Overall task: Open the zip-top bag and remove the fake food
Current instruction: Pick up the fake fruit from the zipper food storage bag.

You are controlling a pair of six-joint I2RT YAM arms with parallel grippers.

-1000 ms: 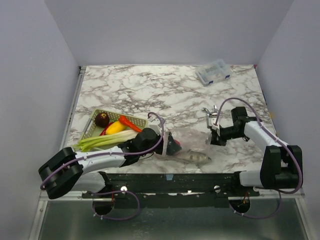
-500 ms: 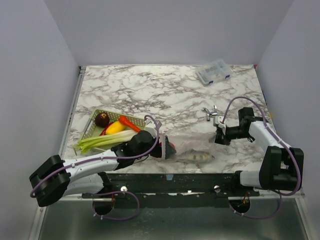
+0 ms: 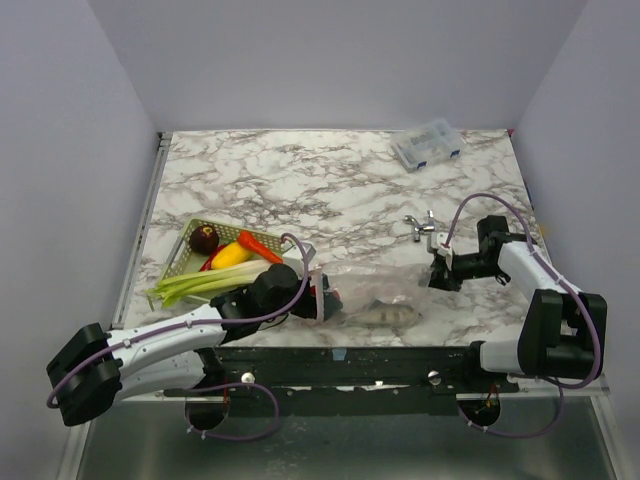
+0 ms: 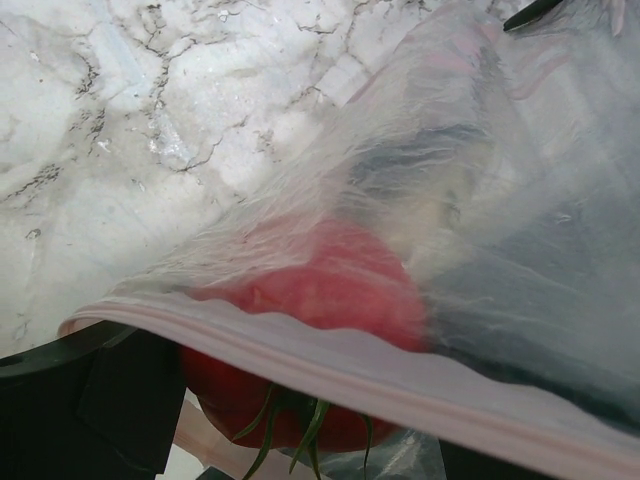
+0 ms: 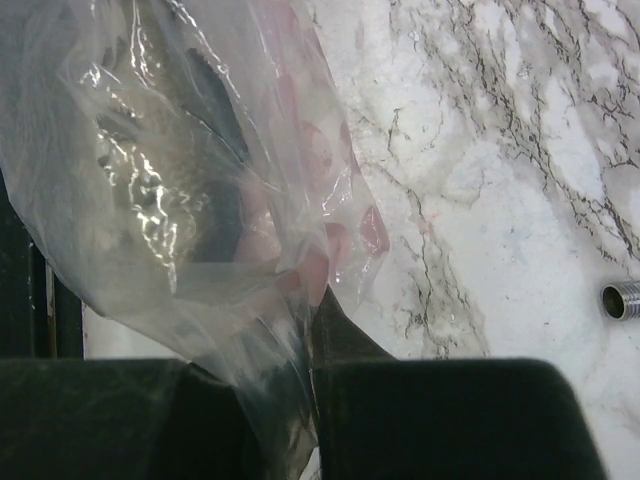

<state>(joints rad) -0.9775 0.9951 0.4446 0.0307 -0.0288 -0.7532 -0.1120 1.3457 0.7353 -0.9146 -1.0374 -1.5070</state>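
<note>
The zip-top bag [image 3: 385, 295] lies crumpled near the table's front edge, between my two grippers. My left gripper [image 3: 327, 300] is at its open mouth, jaws wide around a red round fruit [image 4: 300, 320] with a green stem; the pinkish zip strip [image 4: 330, 365] drapes across that fruit. My right gripper [image 3: 437, 276] pinches the far end of the bag [image 5: 200, 200], plastic bunched between its fingers [image 5: 420, 420]. A grey fish-like piece [image 3: 386, 315] shows inside the bag. Other fake food sits in the green basket [image 3: 186, 248]: maroon ball [image 3: 204, 238], yellow piece [image 3: 230, 254], carrot [image 3: 260, 246], green stalk [image 3: 205, 285].
A clear compartment box [image 3: 428, 145] stands at the back right. A small metal fitting [image 3: 420, 227] lies just beyond my right gripper and shows also as a metal fitting [image 5: 620, 300] in the right wrist view. The black table rail runs along the front edge.
My left gripper has drawn back to the left with the red fruit, toward the bag's mouth. My right gripper shifted slightly right, stretching the bag, and has since held still.
</note>
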